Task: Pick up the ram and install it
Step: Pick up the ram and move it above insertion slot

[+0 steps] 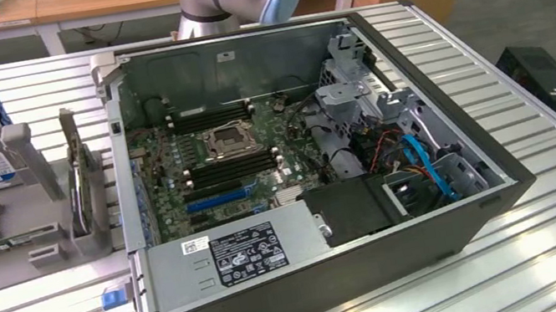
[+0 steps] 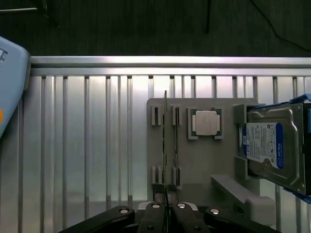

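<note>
1. Standing on its long edge, one ram [image 2: 165, 145] stick sits in paired slotted posts on a grey holder [image 2: 194, 165]. In the wrist view it is seen edge-on, as a long, thin, dark line.
2. In the exterior view it is a narrow green strip along the holder's near side, much longer than it is wide. Its chips are too small to make out.
3. A square processor chip [image 2: 206, 122] with a silver lid lies in a recess of the holder, just beside the ram. A hard drive [image 2: 272, 145] with a blue-and-white label stands beyond the chip.
4. The jaws are closed on another ram stick, lifted above the holder. In the wrist view their tips line up with one end of the held stick's edge.
5. The holder rests on the slatted metal table [image 1: 446, 280], to the exterior view's left of an open computer case [image 1: 388, 273].
6. Inside the case lies the green motherboard [image 1: 271, 178], with rows of black memory slots [image 1: 235, 167] on both sides of the processor socket [image 1: 225, 141].
</note>
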Controlling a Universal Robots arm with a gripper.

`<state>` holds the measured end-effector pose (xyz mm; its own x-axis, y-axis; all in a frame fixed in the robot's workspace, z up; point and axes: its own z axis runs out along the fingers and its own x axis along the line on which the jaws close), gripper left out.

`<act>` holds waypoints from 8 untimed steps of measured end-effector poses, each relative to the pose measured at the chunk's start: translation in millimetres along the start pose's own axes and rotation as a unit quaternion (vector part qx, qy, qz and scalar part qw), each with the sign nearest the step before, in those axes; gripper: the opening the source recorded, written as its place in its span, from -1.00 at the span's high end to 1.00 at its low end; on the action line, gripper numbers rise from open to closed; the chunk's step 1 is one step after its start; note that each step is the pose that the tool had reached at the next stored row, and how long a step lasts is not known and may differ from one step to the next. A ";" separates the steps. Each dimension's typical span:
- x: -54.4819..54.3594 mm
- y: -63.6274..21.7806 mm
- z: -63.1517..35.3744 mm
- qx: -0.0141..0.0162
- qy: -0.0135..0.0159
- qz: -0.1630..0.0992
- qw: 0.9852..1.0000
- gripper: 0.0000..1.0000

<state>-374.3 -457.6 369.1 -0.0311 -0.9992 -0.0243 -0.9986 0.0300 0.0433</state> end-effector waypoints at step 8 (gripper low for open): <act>-0.5 0.9 -20.8 0.000 0.000 0.000 1.000 0.76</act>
<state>-374.3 -457.6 389.9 -0.0310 -0.9992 -0.0242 -0.9986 0.0300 0.0433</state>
